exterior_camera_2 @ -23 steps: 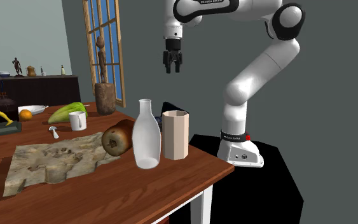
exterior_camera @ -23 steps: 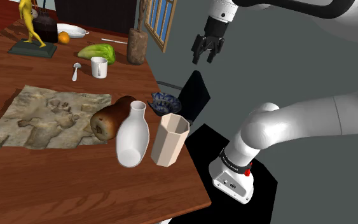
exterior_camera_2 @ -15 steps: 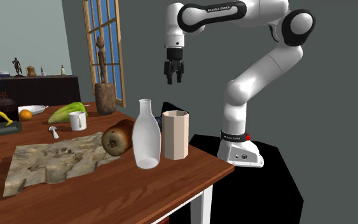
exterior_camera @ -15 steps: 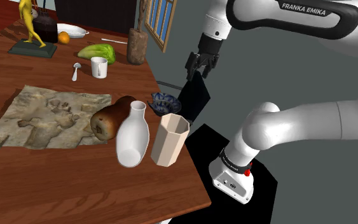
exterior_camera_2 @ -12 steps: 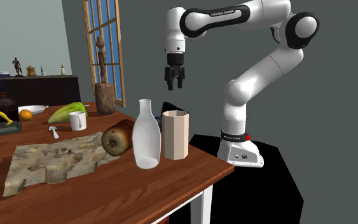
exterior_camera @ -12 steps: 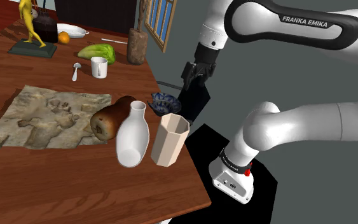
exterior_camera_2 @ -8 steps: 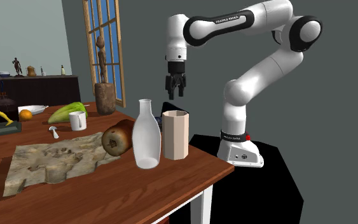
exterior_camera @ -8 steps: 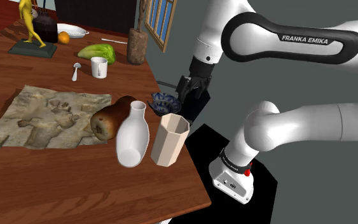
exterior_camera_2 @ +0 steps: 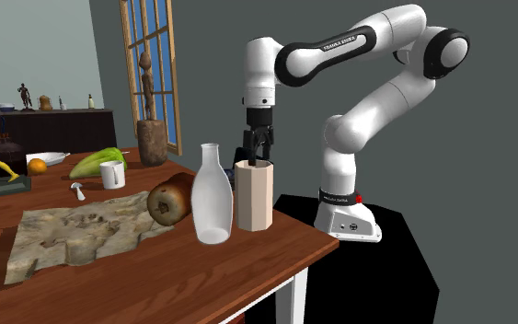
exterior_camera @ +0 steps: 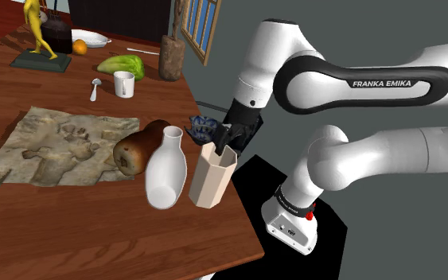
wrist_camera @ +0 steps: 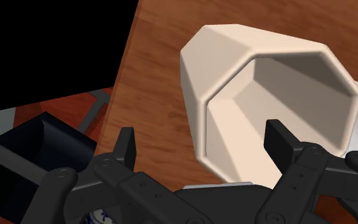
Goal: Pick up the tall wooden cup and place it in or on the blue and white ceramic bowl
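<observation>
Grasp step underway. Claw [exterior_camera: 222, 143] open, straddling rim of tall cup [exterior_camera: 212, 179] near table [exterior_camera: 95, 231] edge: 1 finger inside, 1 outside. Next calling for closing, lifting, carrying to bowl [exterior_camera: 206, 125].

The black gripper [exterior_camera_2: 259, 157] hangs at the rim of the beige cup [exterior_camera_2: 254, 198], beside 1 white bottle [exterior_camera_2: 212, 202].

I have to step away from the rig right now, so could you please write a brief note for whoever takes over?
Gripper: open at the cup's rim, one finger outside its wall, one inside the mouth; not closed on it.
Cup: pale, tall, faceted, upright on the table near its edge, beside a white vase.
Bowl: blue and white, just behind the cup.
Done: approach to the cup.
Left: close, lift, set the cup in the bowl.
</observation>
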Tool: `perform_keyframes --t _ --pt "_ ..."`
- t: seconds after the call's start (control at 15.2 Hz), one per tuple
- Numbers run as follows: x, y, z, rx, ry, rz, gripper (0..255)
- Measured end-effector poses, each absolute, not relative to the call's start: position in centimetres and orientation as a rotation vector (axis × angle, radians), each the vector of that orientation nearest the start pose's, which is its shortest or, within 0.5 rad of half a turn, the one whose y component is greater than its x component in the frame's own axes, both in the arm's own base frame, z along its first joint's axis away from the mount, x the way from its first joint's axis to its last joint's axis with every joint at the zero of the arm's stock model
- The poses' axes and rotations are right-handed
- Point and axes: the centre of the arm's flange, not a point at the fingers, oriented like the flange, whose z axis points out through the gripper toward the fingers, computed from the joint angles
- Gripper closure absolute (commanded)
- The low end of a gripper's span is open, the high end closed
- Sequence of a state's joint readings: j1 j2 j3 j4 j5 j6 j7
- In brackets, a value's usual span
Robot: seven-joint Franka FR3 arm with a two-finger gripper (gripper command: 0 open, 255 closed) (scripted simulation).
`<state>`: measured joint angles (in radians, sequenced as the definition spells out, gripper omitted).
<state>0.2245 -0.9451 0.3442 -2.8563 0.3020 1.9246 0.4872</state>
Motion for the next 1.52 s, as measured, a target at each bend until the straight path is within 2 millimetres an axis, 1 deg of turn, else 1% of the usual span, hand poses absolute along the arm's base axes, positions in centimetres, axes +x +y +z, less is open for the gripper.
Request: perform_keyframes --t 0.33,0.73,0.79,1.52 --pt "23.1 15.6 39.0 -3.126 0.256 0.005 0" --pt "23.1 15.6 38.6 -3.126 0.256 0.004 0" --pt "23.1 15.6 38.6 -3.126 0.256 0.004 255" --pt "23.2 15.6 38.8 -3.126 0.256 0.005 255"
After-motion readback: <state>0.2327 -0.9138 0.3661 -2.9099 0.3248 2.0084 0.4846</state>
